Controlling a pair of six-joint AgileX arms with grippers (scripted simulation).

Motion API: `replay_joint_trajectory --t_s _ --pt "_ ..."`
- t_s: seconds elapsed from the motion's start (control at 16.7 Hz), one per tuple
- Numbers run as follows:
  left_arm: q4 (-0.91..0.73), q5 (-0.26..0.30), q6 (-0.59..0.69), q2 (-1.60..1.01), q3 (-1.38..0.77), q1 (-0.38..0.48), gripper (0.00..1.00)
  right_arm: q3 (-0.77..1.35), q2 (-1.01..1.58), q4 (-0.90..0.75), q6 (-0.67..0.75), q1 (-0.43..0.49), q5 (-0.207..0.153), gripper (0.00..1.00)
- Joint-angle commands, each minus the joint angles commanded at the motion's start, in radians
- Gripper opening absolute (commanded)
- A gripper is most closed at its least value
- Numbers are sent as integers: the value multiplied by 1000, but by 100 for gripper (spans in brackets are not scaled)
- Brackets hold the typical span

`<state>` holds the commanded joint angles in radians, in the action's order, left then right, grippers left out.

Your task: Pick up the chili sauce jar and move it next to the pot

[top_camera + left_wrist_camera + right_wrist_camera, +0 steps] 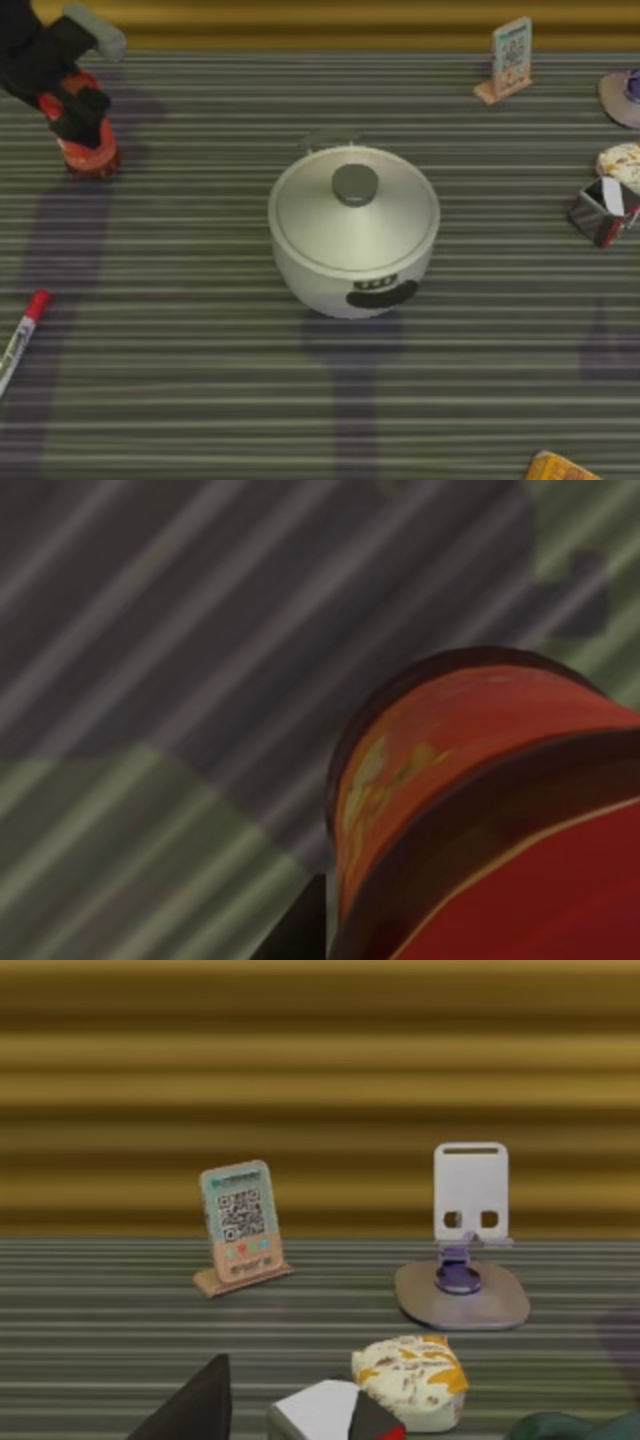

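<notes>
Two arms on the rig, only the left one visible in the top view, reaching in at the far left corner of the desk (200, 420). Left gripper (82, 112) is down over the chili sauce jar (90, 150), dark fingers (95, 100) on the lid area and seemingly closed on the jar, though the contact itself is hard to make out. Left wrist view: the jar fills the lower right of the frame beside the dark fingertip, red lid and orange label close up, shadow on the desk beyond it. Cannot tell if the jar rests on the desk or is lifted. Pot (354, 230) is mid-desk, well apart from the fingers and jar, lid on, grey knob on top, black mark on its side. Red-capped marker (22, 335) lies at the left edge, nearer the camera than the jar. Right gripper not seen from above; right wrist view shows only a dark tip of it, so fingers' state cannot be told. Ahead of it: QR card stand (240, 1225), phone stand (468, 1260), a speckled bread-like item (410, 1380), a grey-red box (605, 212). Orange item (560, 468) at the near right edge. Desk surface is dark grey with lighter stripes; behind it a golden-brown ribbed wall (320, 1080)
</notes>
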<state>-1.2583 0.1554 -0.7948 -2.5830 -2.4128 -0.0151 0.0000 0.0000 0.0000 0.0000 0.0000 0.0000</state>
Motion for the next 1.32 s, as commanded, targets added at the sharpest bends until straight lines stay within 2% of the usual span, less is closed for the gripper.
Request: replay_joint_trajectory --t_s 0.48,0.96,1.14,1.32 --pt "13 -4 -6 427 444 -23 0 0 0 0 0 0 0 100" --pt "13 -5 -7 480 498 -20 0 0 0 0 0 0 0 100" --pt "31 -20 59 484 525 4 0 0 0 0 0 0 0 100" --pt "72 -53 220 494 578 58 0 0 0 0 0 0 0 100"
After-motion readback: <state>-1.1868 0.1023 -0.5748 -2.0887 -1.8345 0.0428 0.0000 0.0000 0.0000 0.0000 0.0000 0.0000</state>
